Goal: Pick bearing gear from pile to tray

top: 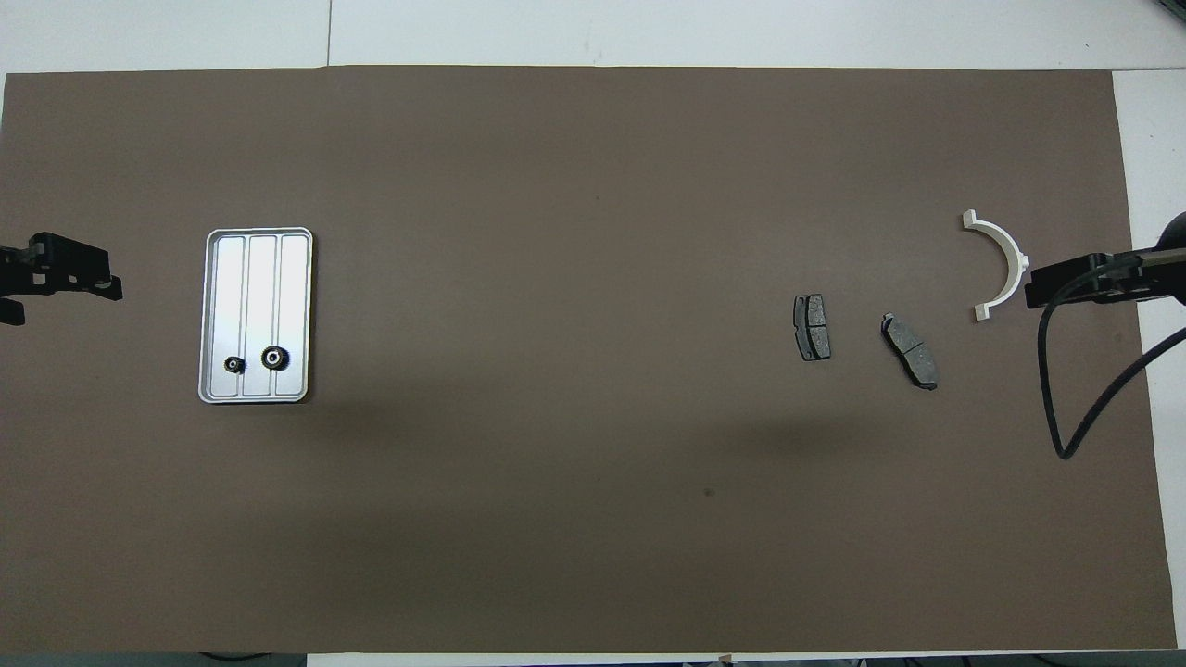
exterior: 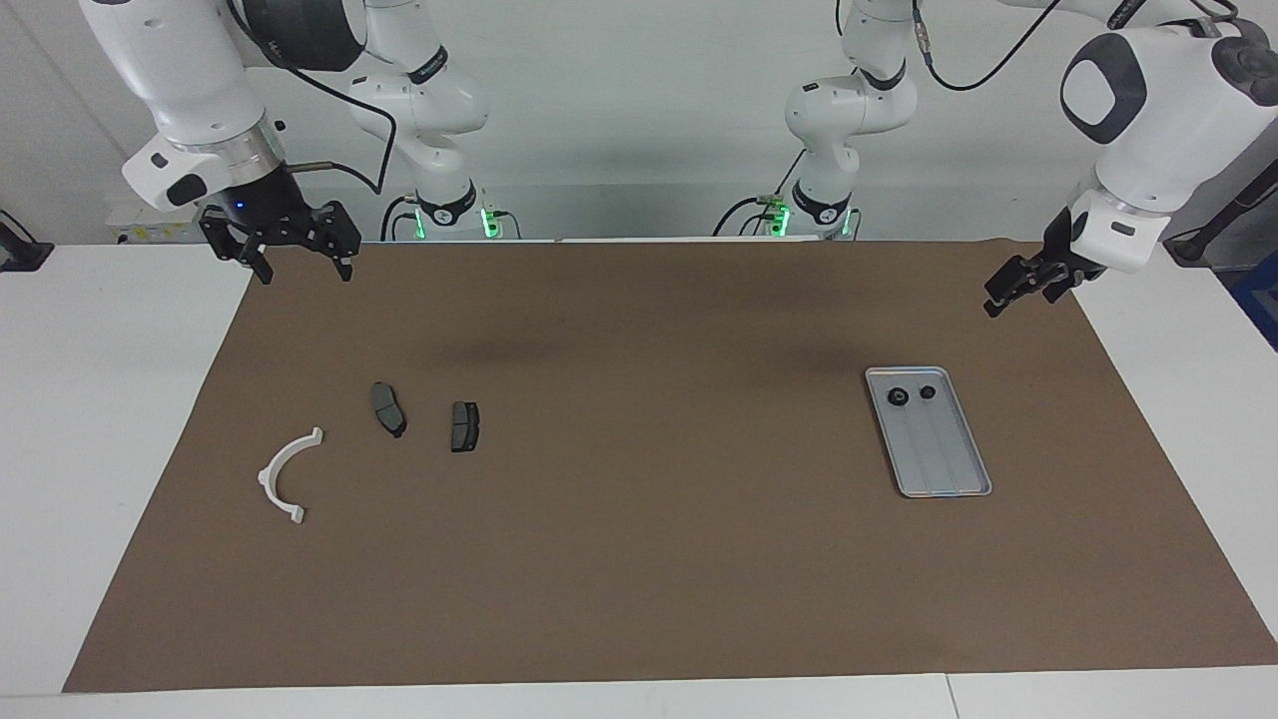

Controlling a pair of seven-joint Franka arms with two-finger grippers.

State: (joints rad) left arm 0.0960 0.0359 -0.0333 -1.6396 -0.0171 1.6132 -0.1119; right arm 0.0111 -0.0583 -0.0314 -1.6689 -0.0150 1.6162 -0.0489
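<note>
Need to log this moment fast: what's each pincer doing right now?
Left pincer: open, holding nothing, up over the mat's edge.
Right pincer: open, empty, waiting.

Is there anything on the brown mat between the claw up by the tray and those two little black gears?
Nothing visible. The left claw hangs above bare mat near the tray. Both gears already lie in the tray's end nearer the robots.

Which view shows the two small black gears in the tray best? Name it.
The overhead view: both gears stand out against the bright tray, teeth and hubs visible. The facing view shows them as small dark dots.
</note>
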